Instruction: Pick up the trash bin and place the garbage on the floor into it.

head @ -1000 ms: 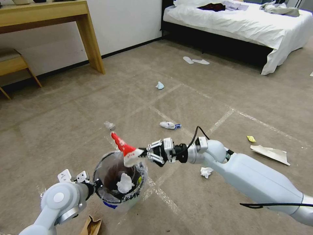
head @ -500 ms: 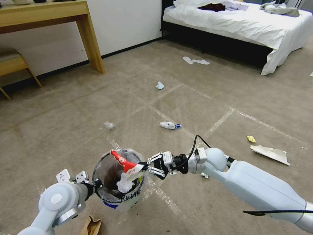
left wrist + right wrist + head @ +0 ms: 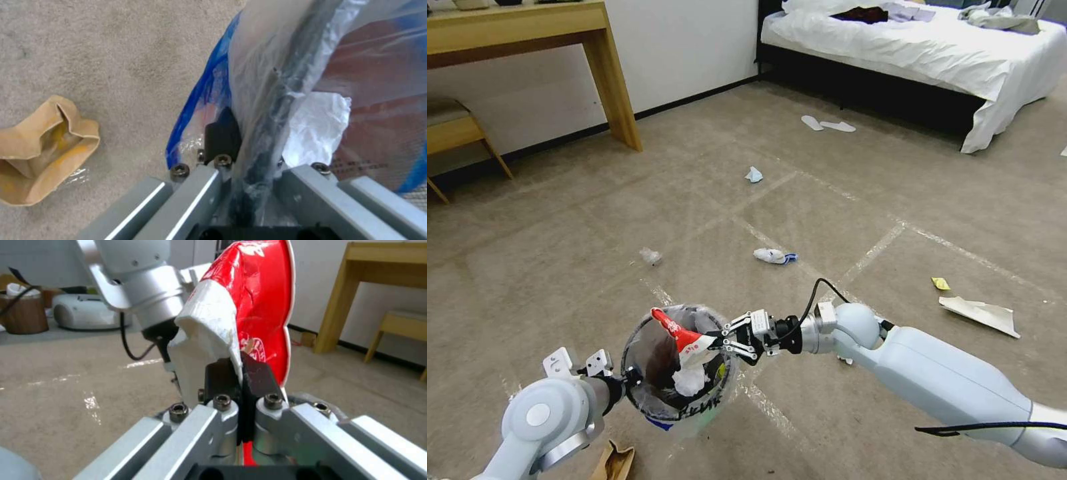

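Observation:
The trash bin [image 3: 694,408], with a clear liner and black letters, hangs tilted just above the carpet. My left gripper [image 3: 627,381] is shut on its rim; the left wrist view shows the rim and liner [image 3: 267,83] clamped in that gripper [image 3: 249,140]. Over the bin's mouth my right gripper [image 3: 718,341] is shut on a crushed red-and-white cup [image 3: 679,333]. The right wrist view shows that cup [image 3: 249,306] pinched in the gripper [image 3: 242,373]. A white tissue [image 3: 689,380] lies inside the bin. More garbage lies on the floor [image 3: 560,267]: a wrapper [image 3: 772,255], a blue-white tissue [image 3: 754,175], a small scrap [image 3: 650,255].
Torn brown cardboard [image 3: 614,461] lies close by the bin on the near side. A yellow scrap [image 3: 940,283] and a pale paper sheet [image 3: 979,313] lie to the right. A bed [image 3: 920,53] stands far right, a wooden desk [image 3: 527,33] and stool [image 3: 454,127] far left, slippers [image 3: 827,125] by the bed.
My right gripper has carried the cup down and left, from above the bin to its mouth. The bin has shifted slightly right and tilted more.

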Robot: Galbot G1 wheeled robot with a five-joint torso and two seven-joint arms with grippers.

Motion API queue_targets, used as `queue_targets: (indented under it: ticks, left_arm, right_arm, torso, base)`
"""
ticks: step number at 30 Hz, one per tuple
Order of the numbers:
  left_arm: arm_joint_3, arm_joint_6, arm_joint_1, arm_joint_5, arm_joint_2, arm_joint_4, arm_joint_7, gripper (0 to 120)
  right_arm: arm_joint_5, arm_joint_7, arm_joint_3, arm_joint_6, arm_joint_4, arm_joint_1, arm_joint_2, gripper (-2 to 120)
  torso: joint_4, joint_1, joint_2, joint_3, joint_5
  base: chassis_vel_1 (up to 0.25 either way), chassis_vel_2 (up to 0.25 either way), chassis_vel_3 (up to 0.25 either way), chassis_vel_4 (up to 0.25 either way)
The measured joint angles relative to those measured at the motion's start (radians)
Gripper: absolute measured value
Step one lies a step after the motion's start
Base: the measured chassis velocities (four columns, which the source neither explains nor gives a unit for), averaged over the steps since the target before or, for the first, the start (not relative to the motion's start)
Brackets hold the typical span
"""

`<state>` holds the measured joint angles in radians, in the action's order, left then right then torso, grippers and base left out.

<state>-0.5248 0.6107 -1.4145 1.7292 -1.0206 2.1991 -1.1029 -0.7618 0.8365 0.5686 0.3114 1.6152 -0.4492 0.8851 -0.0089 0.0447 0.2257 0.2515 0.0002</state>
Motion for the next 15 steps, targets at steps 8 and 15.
queue_targets:
  ticks: [8,15]
  left_arm:
    - [0.0,0.0,0.003,0.003,-0.004,0.002,-0.001,0]
    - [0.001,-0.002,0.012,0.011,-0.005,0.0,-0.003,0]
  right_arm:
    - [0.006,-0.001,0.028,0.011,-0.055,0.023,0.026,0]
    - [0.021,-0.004,0.043,0.026,-0.088,0.022,0.042,0]
  torso:
    - [0.0,0.0,0.0,0.0,0.0]
    - [0.0,0.0,0.0,0.0,0.0]
  base:
    - [0.0,0.0,0.0,0.0]
    - [0.0,0.0,0.0,0.0]
